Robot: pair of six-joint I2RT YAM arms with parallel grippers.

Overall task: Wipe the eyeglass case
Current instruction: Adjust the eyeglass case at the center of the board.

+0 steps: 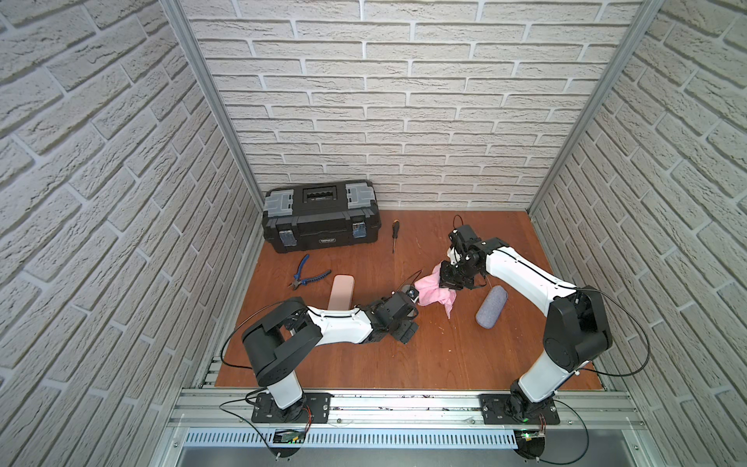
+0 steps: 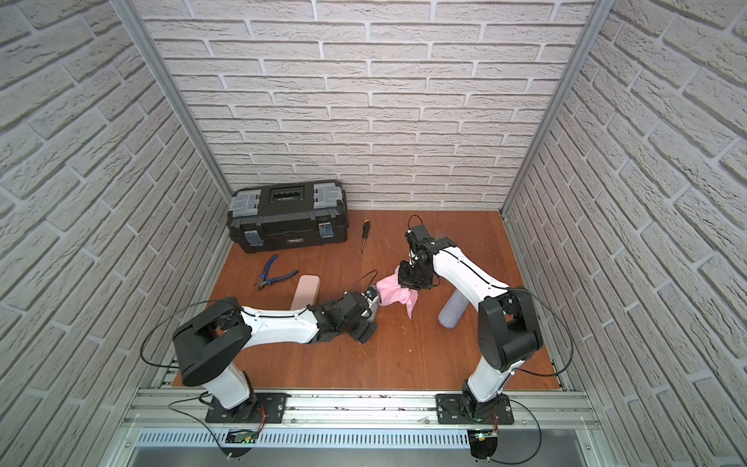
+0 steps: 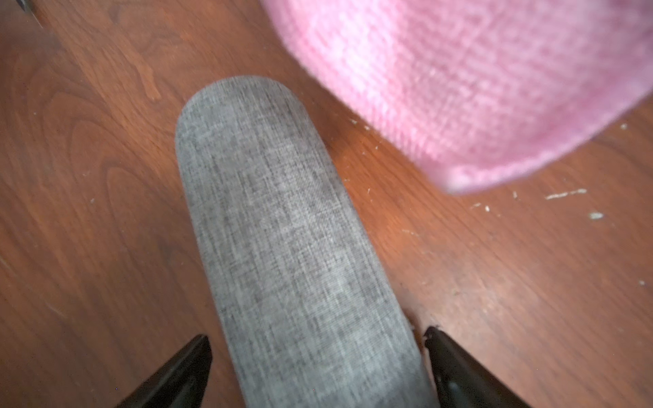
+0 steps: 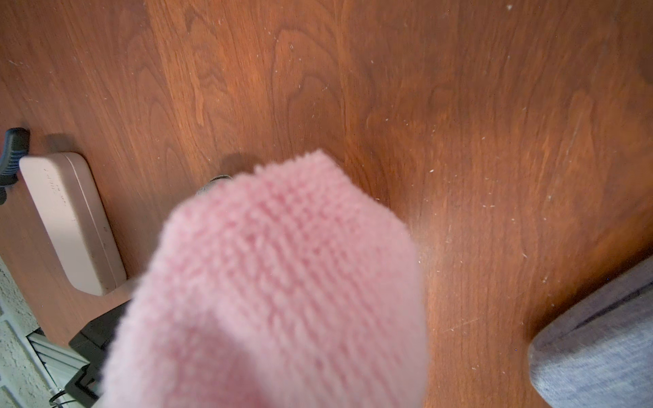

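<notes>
Left fingers (image 3: 183, 367) wide apart, one on each side of the grey case (image 3: 282, 229) lying on the tabletop (image 3: 88, 176), right fingers (image 1: 446, 281) pinched on a pink cloth (image 1: 434, 293) hanging just beside the case's far end

This is a robot test cell dressed as a workshop corner. Three walls of white faux-brick panelling (image 1: 404, 101) sit in bare aluminium frame posts (image 1: 210, 97) around a red-brown wood-grain tabletop (image 1: 404, 356). A white-and-black left arm (image 1: 339, 323) and a matching right arm (image 1: 525, 275) are bolted to a slotted aluminium rail (image 1: 404, 404) at the front edge. Workshop props lie towards the back: a black plastic toolbox with grey lid trays (image 1: 321, 216), blue-handled pliers (image 1: 299, 279) and a black-handled screwdriver (image 1: 394, 236).
</notes>
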